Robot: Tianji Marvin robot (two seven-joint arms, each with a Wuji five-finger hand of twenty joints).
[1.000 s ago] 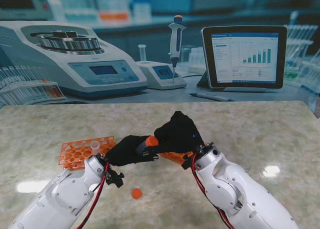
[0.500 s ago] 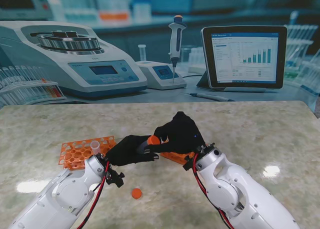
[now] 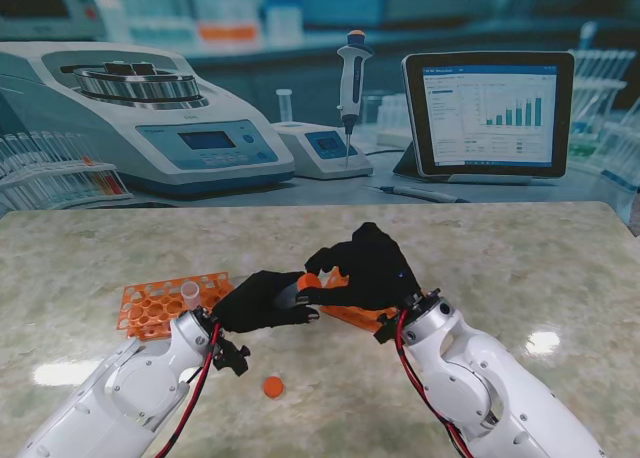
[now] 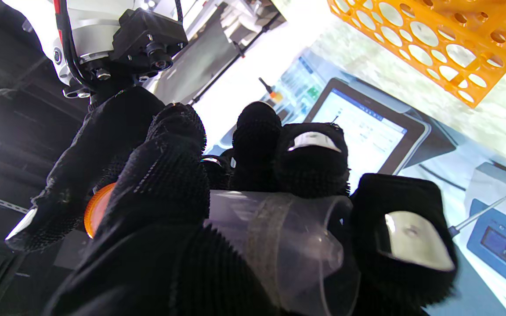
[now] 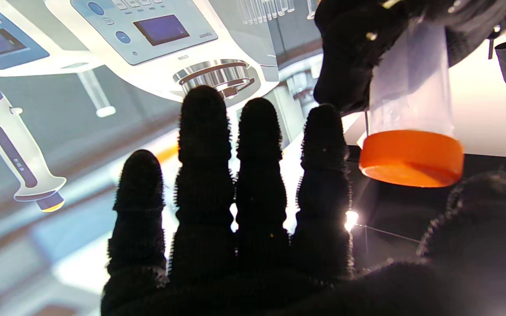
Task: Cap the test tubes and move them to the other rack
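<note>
The left hand has its fingers curled tight around a clear test tube, which lies nearly level across the palm; in the left wrist view the thumb presses along the tube's wall and the other fingertips wrap over its far side. An orange cap sits on the tube's end, pointing toward the right hand. In the right wrist view that hand's four fingers stand straight and slightly apart, gripping nothing, with the capped end just beside the index finger and the thumb's dark bulk close under the cap; whether any fingertip touches the cap cannot be told there. From the stand's view the right hand arches over the cap, its fingertips meeting the left hand's at the tube's orange end. Behind and partly under the right hand lies an orange rack, mostly hidden. To the left, just beside the left wrist, a second orange rack holds one uncapped tube standing upright in a near compartment. A loose orange cap lies on the marble table, nearer to me, between the two forearms and apart from both racks.
</note>
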